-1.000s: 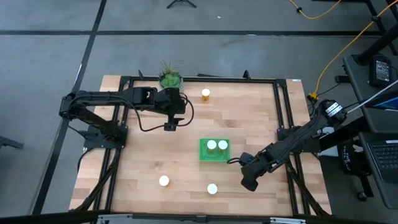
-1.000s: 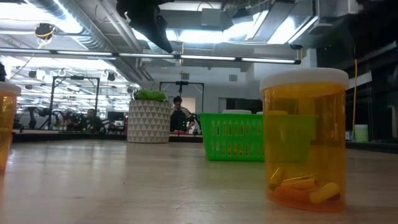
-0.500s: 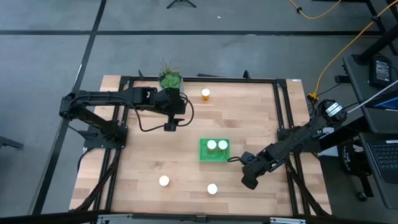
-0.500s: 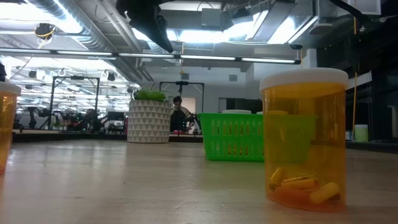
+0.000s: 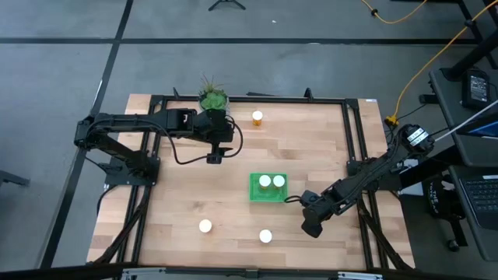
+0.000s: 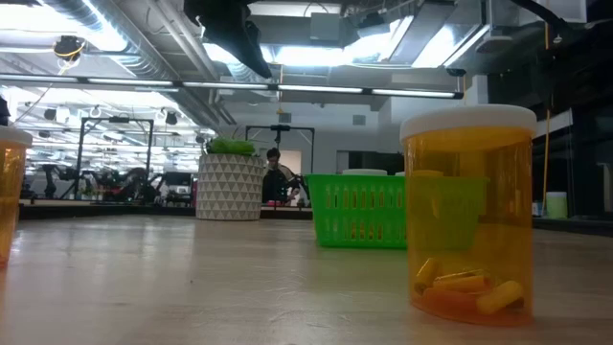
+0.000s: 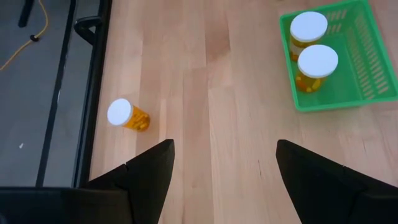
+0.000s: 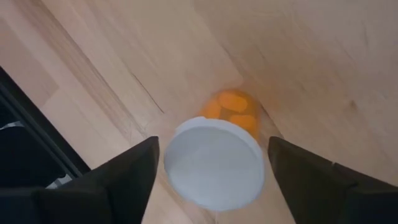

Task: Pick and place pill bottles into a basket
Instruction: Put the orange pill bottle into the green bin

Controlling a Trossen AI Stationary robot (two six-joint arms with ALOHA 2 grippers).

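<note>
Two bottles (image 5: 271, 181) in basket (image 5: 255, 193) | plant (image 5: 212, 97) nr L pincer (image 5: 213, 159), apart | R pincer (image 8: 208, 162) straddles bottle (image 8: 217, 158), grip unclear

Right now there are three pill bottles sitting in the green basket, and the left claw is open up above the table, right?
Not quite. The green basket holds two pill bottles, not three; the high view shows just two white caps inside. The left claw is indeed open above the table.

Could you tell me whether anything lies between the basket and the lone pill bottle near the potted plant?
No: in the high view, only bare wood lies between the basket and that pill bottle. The left gripper hangs off to one side.
</note>
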